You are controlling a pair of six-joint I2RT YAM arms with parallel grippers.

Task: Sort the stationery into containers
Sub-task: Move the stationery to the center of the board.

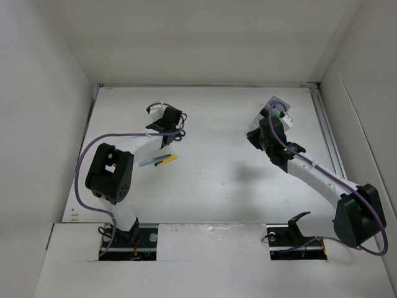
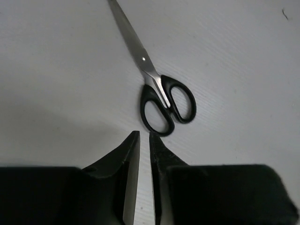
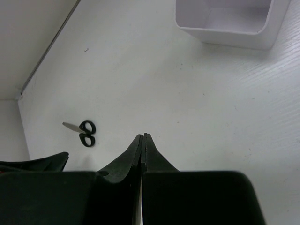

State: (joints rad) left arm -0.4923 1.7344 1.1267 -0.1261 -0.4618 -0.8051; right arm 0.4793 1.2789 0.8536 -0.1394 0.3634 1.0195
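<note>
Toward the surface's far-left corner lay black-handled silver scissors (image 2: pixel 164 101), blades closed, just beyond the nearly-together left hand (image 2: pixel 144 136). The right hand (image 3: pixel 143 136) was pressed together near the far-right white translucent plastic bin (image 3: pixel 225 38), its contents unclear.

On the table there is one pair of scissors (image 2: pixel 151 75). There are two pens: one yellow pen (image 1: pixel 166 159) and one light-blue pen (image 1: pixel 149 162). There is one white bin (image 3: pixel 225 37). The robot arms are two, the left arm (image 1: pixel 133 146) and the right arm (image 1: pixel 310 174). Each arm carries one gripper, so there are two in total: the left gripper (image 2: pixel 144 140) and the right gripper (image 3: pixel 143 136).
</note>
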